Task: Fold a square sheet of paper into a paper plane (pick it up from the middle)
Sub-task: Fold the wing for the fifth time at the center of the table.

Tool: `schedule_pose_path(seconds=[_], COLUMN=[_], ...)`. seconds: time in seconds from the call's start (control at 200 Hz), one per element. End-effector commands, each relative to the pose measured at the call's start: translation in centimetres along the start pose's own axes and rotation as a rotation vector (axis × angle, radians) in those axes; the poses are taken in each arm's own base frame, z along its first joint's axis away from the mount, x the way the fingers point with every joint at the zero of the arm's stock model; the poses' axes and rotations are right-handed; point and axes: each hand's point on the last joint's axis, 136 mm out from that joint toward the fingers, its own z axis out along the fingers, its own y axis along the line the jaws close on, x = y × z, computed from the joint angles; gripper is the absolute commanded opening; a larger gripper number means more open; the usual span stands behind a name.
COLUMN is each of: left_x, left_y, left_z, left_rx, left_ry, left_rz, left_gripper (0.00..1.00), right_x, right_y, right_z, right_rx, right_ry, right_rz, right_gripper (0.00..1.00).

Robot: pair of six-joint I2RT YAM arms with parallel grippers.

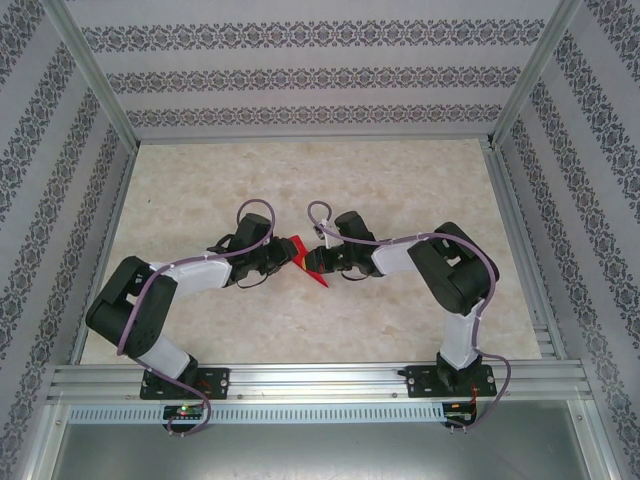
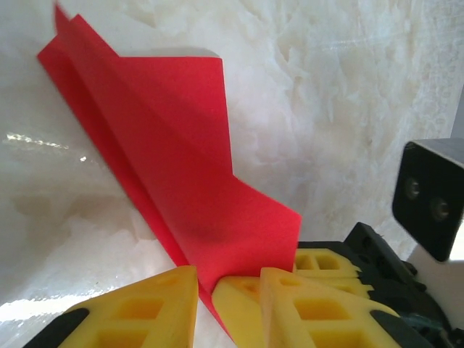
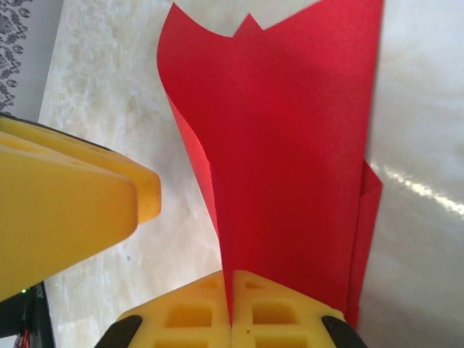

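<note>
One pinch on the paper (image 3: 290,145), mid-table: left gripper (image 2: 206,288) still closing on its creased bottom edge, right gripper (image 3: 232,279) clamped on a folded flap. I judge we're mid-fold, not a dart yet; the next move needs the left side to finish its grip. Open room on the table (image 1: 400,190) all round; free edges look floppy, so I'd go slow.
</note>
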Motion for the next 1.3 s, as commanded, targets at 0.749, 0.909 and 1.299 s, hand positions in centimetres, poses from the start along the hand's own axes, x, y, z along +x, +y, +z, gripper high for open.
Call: schedule_pose_path(seconds=[0.749,0.909,1.299], left_x=[0.6,0.6,0.6], left_y=[0.3,0.9,1.6], left_z=[2.5,2.9,3.3], left_rx=[0.022,-0.003,-0.026], left_ry=[0.047,0.049,0.052], left_rz=[0.046,0.048,0.053], left_gripper=[0.19,0.17,0.15], right_x=[1.1,0.8,0.1], right_y=[-1.5,-1.0,0.5], right_z=[0.9,0.6,-0.6], right_rx=[0.019,0.005,-0.027], right_ry=[0.065,0.061,0.057], right_rz=[0.052,0.058,0.087], right_gripper=[0.08,0.10,0.15])
